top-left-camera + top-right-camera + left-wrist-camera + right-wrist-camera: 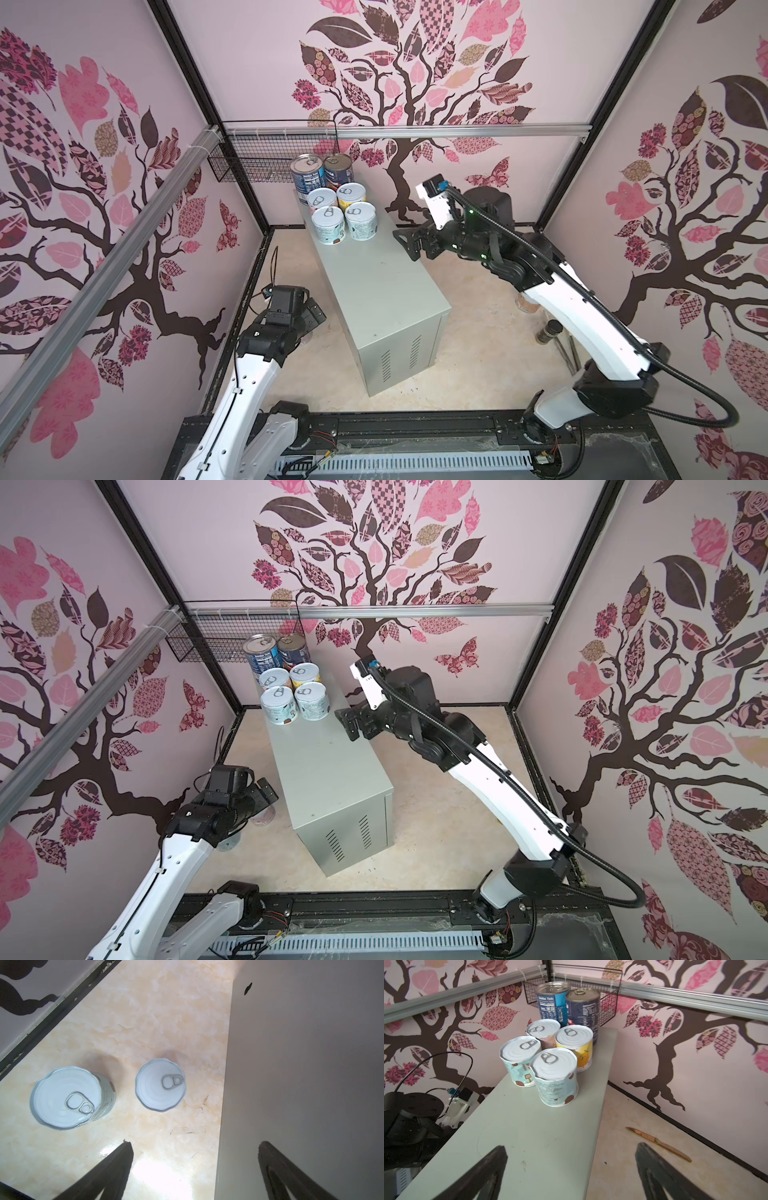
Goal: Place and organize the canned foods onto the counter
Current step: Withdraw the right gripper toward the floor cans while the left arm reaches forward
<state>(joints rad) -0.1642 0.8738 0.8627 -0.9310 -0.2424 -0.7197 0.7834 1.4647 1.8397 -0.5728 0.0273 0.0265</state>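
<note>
Left tool [195,1147]: fingers spread wide and holding nothing. It points down at a slant beside the long side of the desk [301,1084], on the left in both top views.
Ahead of the left tool: a short can [160,1084] with a white pull-tab lid stands on the marbled floor [166,1012]. It is just beside the desk wall and apart from both fingers. It sits nearer the line of the finger over the floor than that of the finger over the desk.
Further out: a second short can [64,1097], its pale label showing. It is near the first but not touching, and farther from the desk.
Long axis: both floor cans stand upright with lids up, so their axis runs up and down, at a slant to the tool's downward reach.
Right tool [571,1148]: also wide and empty, held above the right edge of the desk and facing along its top.
On the desk: six cans at the far end. Four short cans [553,1072] form a tight two-by-two block, with two tall cans [552,999] behind them, in front of the wire basket [610,1012].
Right-hand floor: a gold knife [658,1142]. In a top view two round things [548,331] show partly under the right arm, too hidden to name.
Nearer arm: judged to be the left. The two floor cans lie under it, and the desk stands between them and the right tool.
Next move, judged: centre the gap on the first can, then lower. The desk-side finger has little room.
</note>
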